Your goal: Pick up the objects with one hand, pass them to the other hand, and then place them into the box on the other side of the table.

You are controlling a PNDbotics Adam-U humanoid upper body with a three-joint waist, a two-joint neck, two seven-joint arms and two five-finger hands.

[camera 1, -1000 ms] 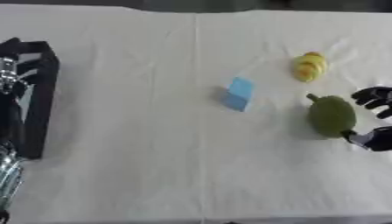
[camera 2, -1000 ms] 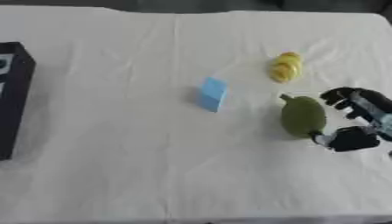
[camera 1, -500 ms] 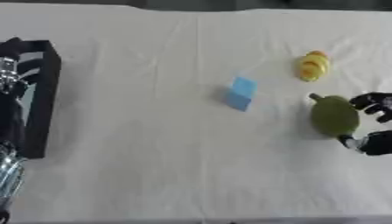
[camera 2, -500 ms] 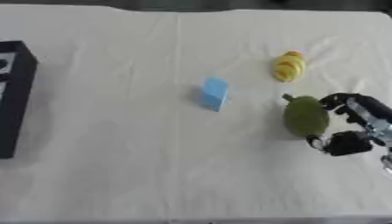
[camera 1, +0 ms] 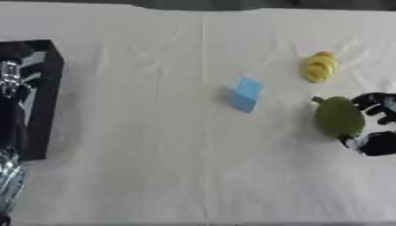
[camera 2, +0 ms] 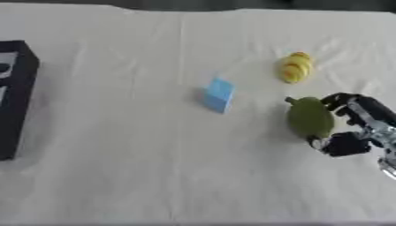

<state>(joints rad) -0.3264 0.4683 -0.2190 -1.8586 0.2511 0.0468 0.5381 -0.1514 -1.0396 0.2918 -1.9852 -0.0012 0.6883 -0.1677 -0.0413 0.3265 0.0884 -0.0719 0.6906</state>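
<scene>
Green fruit (camera 2: 310, 117) now sits deeper inside right hand (camera 2: 357, 126).

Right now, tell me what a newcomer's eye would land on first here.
The right hand at the right edge, its fingers curled round a green fruit-shaped object on the white cloth. Next, a yellow object just beyond it and a small blue block near the middle. A black box sits at the left edge.

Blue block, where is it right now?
The blue block lies mid-table, left of the green fruit and yellow object, apart from both.
</scene>
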